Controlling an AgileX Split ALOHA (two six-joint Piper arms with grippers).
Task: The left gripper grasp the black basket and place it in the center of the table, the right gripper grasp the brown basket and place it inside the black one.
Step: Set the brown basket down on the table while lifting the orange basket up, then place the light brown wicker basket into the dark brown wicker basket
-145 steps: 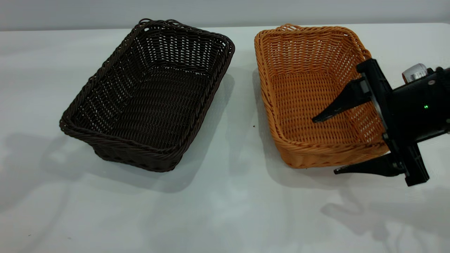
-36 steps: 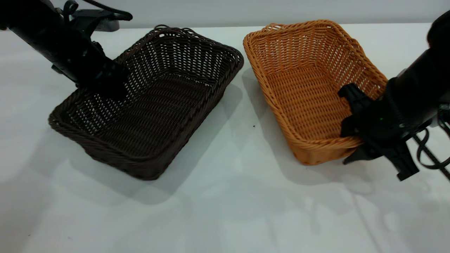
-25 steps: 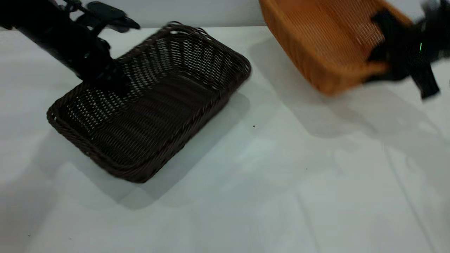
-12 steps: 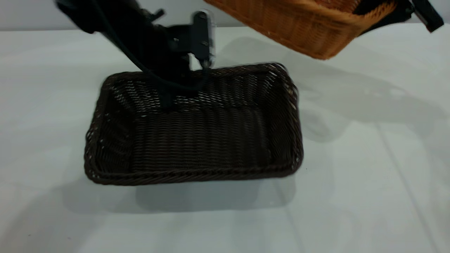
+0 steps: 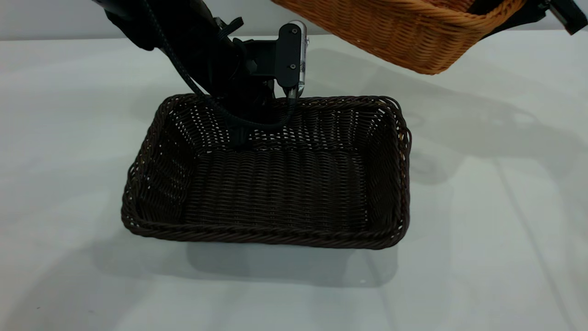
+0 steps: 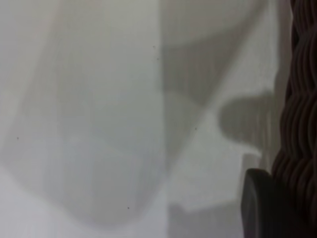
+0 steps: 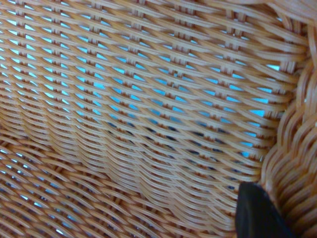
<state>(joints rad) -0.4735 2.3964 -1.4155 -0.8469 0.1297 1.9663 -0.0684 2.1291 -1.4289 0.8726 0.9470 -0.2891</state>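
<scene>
— On the table (image 5: pixel 69 138), anything written or branded?
— No writing that can be read, on either basket or on the arms.

— How many things?
— Two baskets, two grippers, one tabletop. The black basket (image 5: pixel 275 184) sits flat near the middle of the table, long side facing the exterior camera. The brown basket (image 5: pixel 395 37) is up in the air, tilted, above and to the right of the black one, not touching it; its shadow falls on the table behind.

— Materials and shapes?
— Both baskets are rectangular woven wicker with braided rims and sloped open-weave sides. One is very dark brown-black, the other orange-tan. The table is plain, smooth and white.

— And the claws?
— The left gripper (image 5: pixel 243 124) is clenched on the black basket's far wall, one finger (image 6: pixel 260 206) outside against the weave. The right gripper (image 5: pixel 510 14) is at the top right edge, grasping the brown basket's rim; its wrist camera shows a dark fingertip (image 7: pixel 257 213) against the inner weave beside the braid.
</scene>
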